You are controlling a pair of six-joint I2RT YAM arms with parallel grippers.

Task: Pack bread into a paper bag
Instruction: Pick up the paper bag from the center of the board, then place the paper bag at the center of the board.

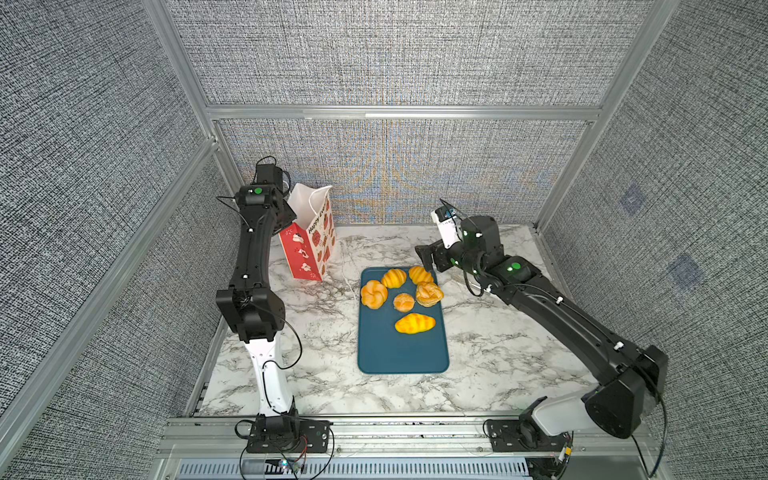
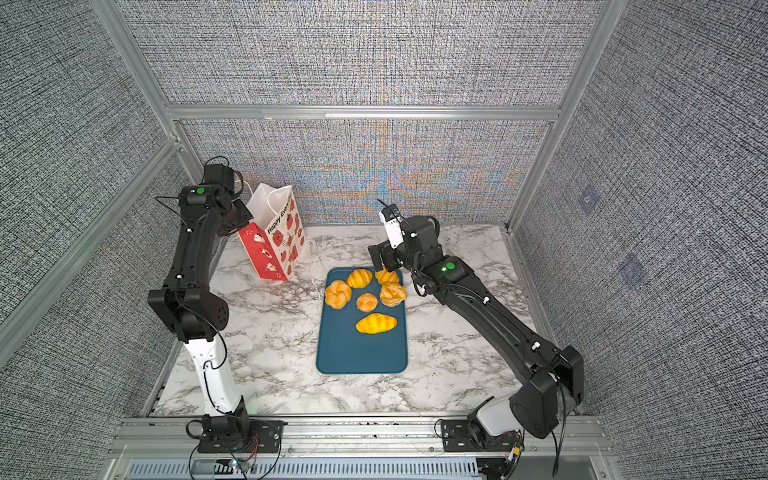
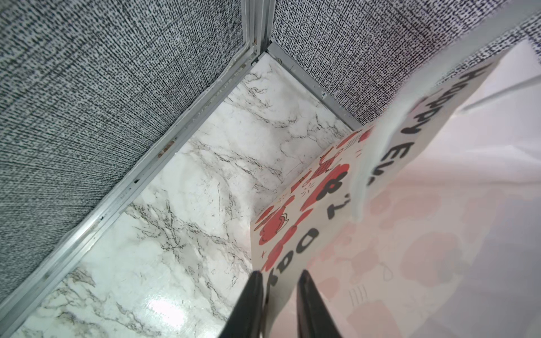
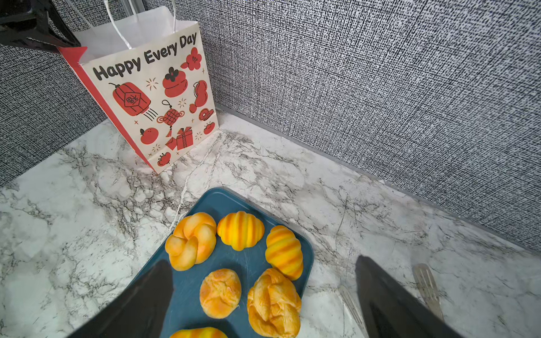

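Step in hand: securing the bag. L gripper [image 3: 280, 273] has its jaws nearly together, w/ the paper bag [image 4: 152, 96] wall pinched between them at the rim. R gripper [image 4: 263, 261] is wide open and empty. All six bread [image 1: 403, 302] pcs lie on the tray [image 1: 399, 353] well below it, none bagged yet. Next, prob.: R drops onto one pc, closes softly and carries it over to the bag mouth, which is well apart from it.

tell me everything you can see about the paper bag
The paper bag stands upright and open in the far left corner of the marble table. Red sides, white front printed with red cartoons and "Happy Every Day", white cord handles, white inside; nothing shows in it. The left pincer grips its top rim.
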